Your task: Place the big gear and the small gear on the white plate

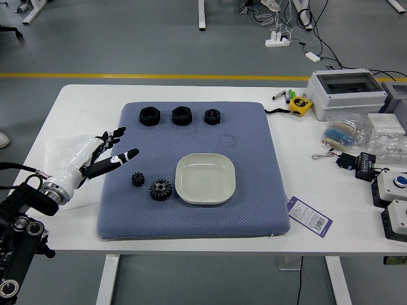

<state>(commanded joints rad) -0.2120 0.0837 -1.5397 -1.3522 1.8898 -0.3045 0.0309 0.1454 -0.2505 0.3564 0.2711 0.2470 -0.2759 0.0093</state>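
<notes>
Where the robot's left hand [88, 157] reaches in over the left edge of a blue mat [254, 213] on the white surface [296, 171], its fingers are extended and apart, released and grasping nothing; the small gear [138, 179] lies on the mat just beyond the fingers, on the near side of them; the big gear [160, 189] sits to its right and a little nearer the camera, just beside the white plate [205, 178] but off it; three black nuts [182, 115] stand in a row along the mat's far side; the plate lies near the mat's middle with neither gear on it; farther right are a yellow tape measure [299, 105], a card [310, 216] by the mat's edge and a white box [348, 92] with a dark window.
</notes>
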